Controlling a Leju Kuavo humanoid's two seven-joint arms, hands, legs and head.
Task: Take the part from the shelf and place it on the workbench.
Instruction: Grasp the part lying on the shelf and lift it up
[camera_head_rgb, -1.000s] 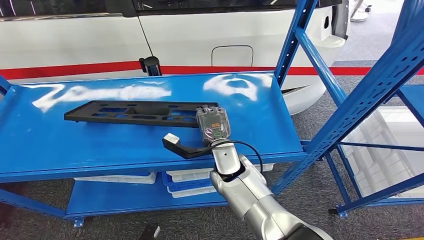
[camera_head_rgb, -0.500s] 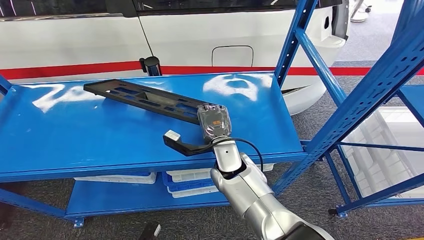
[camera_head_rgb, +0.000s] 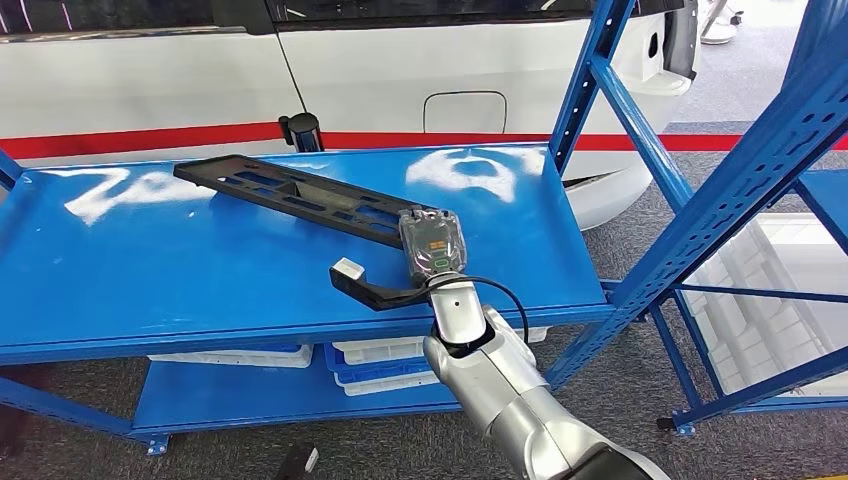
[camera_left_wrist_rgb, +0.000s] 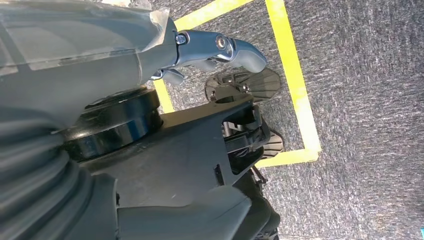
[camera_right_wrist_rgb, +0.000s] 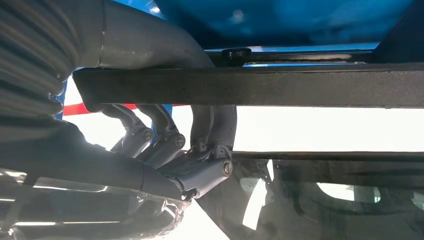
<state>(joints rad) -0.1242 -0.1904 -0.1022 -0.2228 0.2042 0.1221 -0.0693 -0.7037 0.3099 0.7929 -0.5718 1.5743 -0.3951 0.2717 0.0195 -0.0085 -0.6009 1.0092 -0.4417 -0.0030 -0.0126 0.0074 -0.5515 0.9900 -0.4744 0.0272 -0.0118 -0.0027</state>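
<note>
- The right robot hand (camera_head_rgb: 432, 243) gripped the near end of the black part (camera_head_rgb: 300, 196); in the right wrist view its fingers (camera_right_wrist_rgb: 165, 145) were curled around one flat bar of the part (camera_right_wrist_rgb: 250, 86).
- The left robot hand (camera_left_wrist_rgb: 220, 50) hung over grey floor with yellow tape lines (camera_left_wrist_rgb: 295, 90); its fingers held nothing, but whether they were spread or curled could not be judged.
- The part lay diagonally over the blue shelf (camera_head_rgb: 150, 290), its near end at the robot hand and its far end toward the shelf's rear-left. Whether that far end touched the surface could not be told.
- Progress — grasp achieved, removal begun. Remaining, by judgement: clear the part from the shelf, carry it to the desk, set it down and release.
- Change from one second earlier — the part then lay roughly parallel to the shelf's front edge; its far end has since swung rearward. Over the last half second it shifted only slightly.
</note>
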